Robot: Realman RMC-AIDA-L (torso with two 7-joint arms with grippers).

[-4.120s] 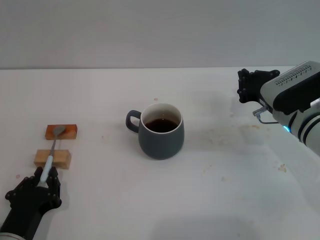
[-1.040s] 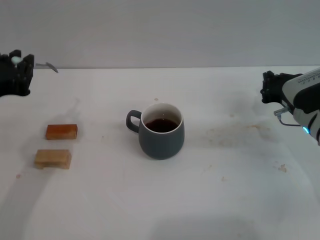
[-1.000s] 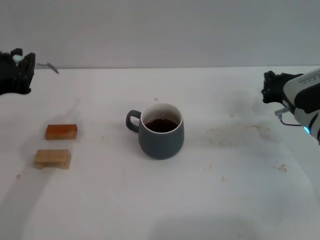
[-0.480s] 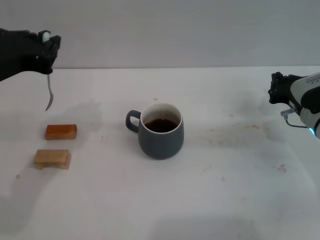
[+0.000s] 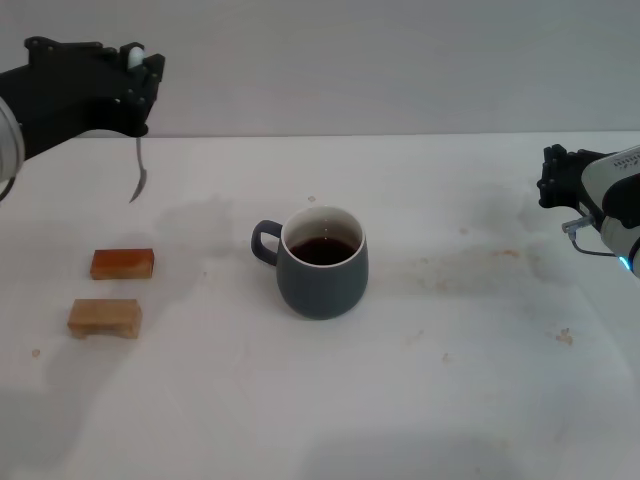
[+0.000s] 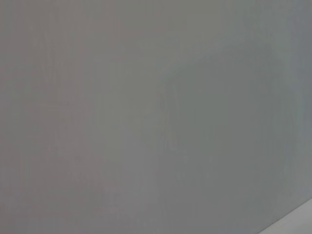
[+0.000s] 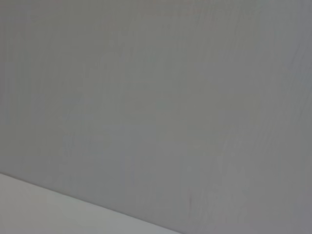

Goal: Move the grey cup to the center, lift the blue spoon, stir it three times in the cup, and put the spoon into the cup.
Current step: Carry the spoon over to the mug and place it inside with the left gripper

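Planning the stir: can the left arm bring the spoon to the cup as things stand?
Probably yes. The left tool holds the spoon hanging bowl-down in the air, left of the cup. Nothing stands between them; the two blocks lie lower on the table, and the cup's mouth is uncovered.

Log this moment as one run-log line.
left gripper: shut on pale-blue-handled metal spoon, raised left of cup | dark blue-grey ceramic mug: centre, upright | right gripper: parked right

2 wooden blocks (image 5: 122, 263) on white table (image 5: 300, 400)
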